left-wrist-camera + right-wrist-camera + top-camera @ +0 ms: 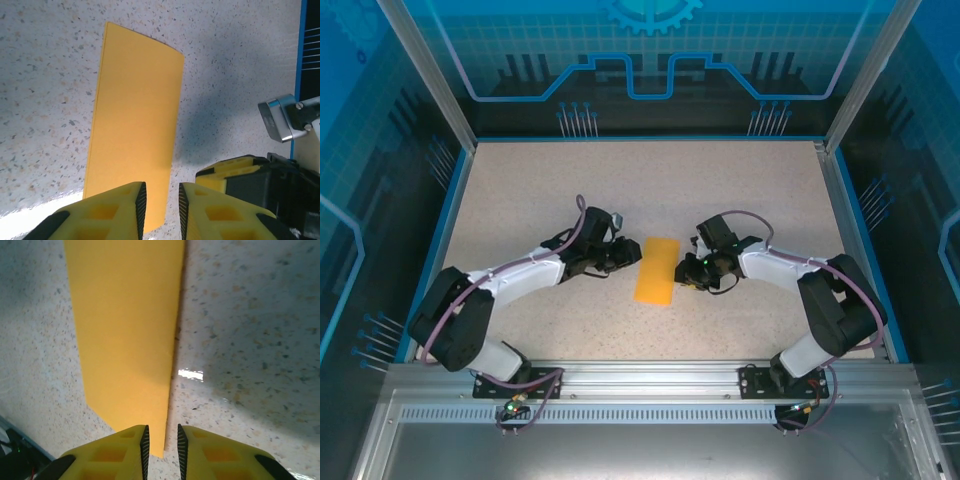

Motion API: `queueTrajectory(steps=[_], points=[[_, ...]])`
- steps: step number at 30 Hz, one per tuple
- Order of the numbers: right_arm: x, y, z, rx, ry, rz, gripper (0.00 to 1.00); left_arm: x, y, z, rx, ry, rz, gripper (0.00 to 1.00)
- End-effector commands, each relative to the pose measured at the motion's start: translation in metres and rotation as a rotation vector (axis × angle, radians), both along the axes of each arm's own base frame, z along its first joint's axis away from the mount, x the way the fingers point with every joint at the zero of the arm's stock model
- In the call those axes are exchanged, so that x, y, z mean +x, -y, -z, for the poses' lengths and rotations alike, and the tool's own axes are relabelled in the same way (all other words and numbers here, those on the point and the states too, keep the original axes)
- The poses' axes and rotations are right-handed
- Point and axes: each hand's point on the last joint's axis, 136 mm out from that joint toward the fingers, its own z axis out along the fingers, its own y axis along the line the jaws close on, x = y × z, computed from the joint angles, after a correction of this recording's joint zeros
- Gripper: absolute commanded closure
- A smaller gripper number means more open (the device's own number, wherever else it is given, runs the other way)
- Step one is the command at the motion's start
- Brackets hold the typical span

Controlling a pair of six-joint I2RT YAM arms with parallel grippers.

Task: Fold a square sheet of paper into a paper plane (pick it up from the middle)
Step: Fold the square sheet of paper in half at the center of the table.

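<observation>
The square sheet of paper (pixel 657 270) lies flat on the speckled table, folded to a narrow orange-yellow rectangle. It sits between the two grippers. My left gripper (pixel 631 256) is at its left long edge, raised over the table. In the left wrist view the paper (pixel 135 125) stretches away from my left gripper (pixel 161 202), whose jaws stand a little apart over the paper's near end. My right gripper (pixel 686 270) is at the right long edge. In the right wrist view the paper (pixel 125 330) ends in a corner in the narrow gap of my right gripper (pixel 161 442). Neither gripper holds it.
The table (pixel 520 190) is beige and speckled, bounded by a blue rim (pixel 645 138) and blue enclosure walls. An aluminium rail (pixel 650 375) runs along the near edge by the arm bases. The right gripper's yellow fingers (pixel 235 170) show in the left wrist view.
</observation>
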Motion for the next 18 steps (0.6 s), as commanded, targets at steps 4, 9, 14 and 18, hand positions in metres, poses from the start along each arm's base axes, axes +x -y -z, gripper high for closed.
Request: queueTrajectory(steps=[4, 9, 14, 18], points=[[0.013, 0.005, -0.042, -0.056, 0.055, 0.098, 0.74, -0.014, -0.006, 0.006, 0.012, -0.059, -0.005, 0.72], [0.011, 0.013, -0.058, -0.051, 0.075, 0.121, 0.71, -0.011, -0.005, -0.002, 0.011, -0.054, -0.001, 0.73], [0.01, 0.013, -0.062, -0.035, 0.071, 0.114, 0.7, -0.01, -0.004, -0.007, 0.015, -0.054, 0.005, 0.73], [0.014, 0.009, -0.064, -0.01, 0.066, 0.109, 0.7, -0.01, -0.003, -0.009, 0.023, -0.055, 0.012, 0.73]])
